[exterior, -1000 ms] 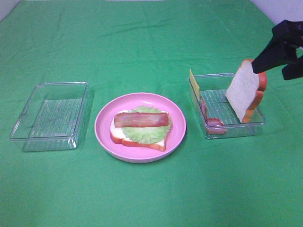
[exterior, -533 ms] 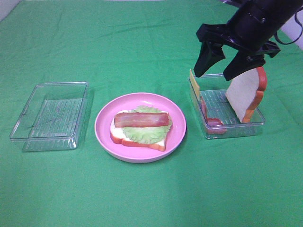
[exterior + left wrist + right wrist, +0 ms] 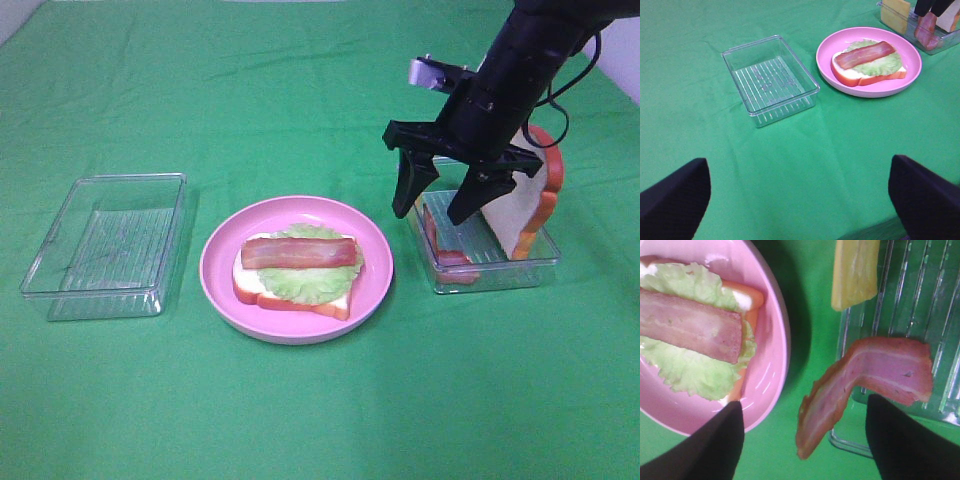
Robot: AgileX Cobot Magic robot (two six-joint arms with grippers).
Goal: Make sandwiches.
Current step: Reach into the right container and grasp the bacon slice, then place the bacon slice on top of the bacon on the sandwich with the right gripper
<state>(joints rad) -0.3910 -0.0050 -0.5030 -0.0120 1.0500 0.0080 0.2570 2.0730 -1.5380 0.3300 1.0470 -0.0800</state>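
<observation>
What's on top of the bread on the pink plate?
Green lettuce lies on the bread slice, one bacon strip across it. Anything under the lettuce is covered.

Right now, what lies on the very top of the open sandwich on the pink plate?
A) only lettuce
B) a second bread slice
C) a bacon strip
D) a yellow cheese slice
C: a bacon strip lies across the lettuce and the bread slice on the pink plate, and the cheese slice is off the plate.
</observation>
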